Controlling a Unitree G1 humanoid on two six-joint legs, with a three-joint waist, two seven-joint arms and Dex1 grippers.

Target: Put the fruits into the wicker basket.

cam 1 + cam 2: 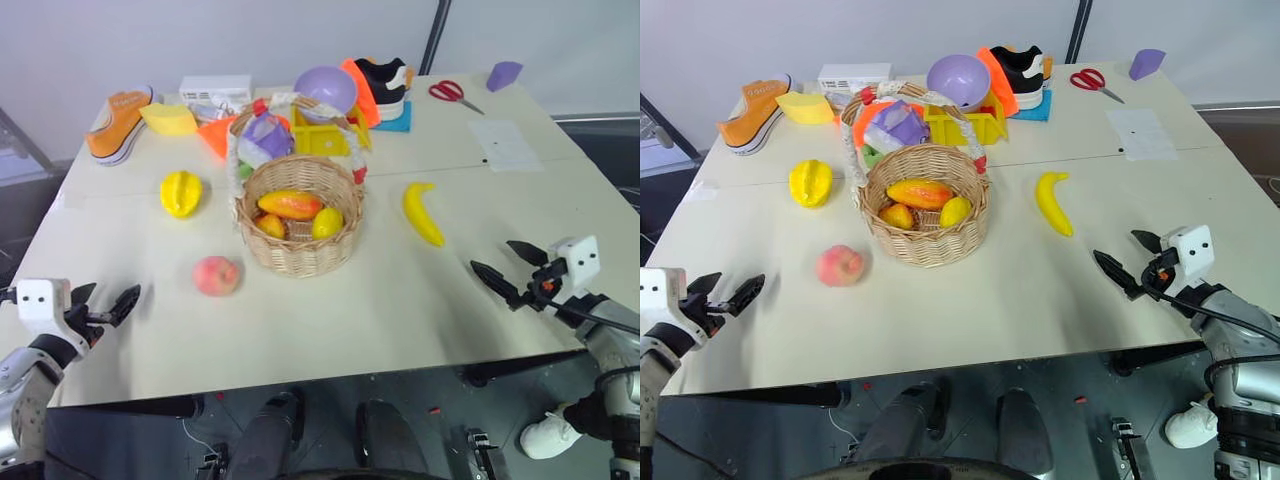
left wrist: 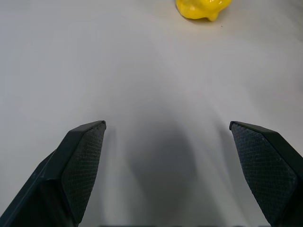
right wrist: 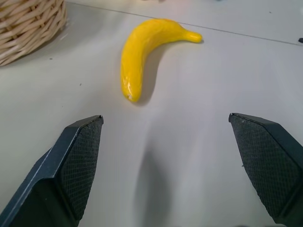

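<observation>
A: Where are the fruits?
B: The pink-red round peach [image 1: 216, 275], ribbed yellow star fruit [image 1: 181, 192] and curved yellow banana [image 1: 422, 213] lie on the table around the round tan wicker basket [image 1: 300, 255].
A: The grippers?
B: The left gripper [image 1: 104, 304] and right gripper [image 1: 508, 269] both have fingers spread wide, holding nothing.
</observation>
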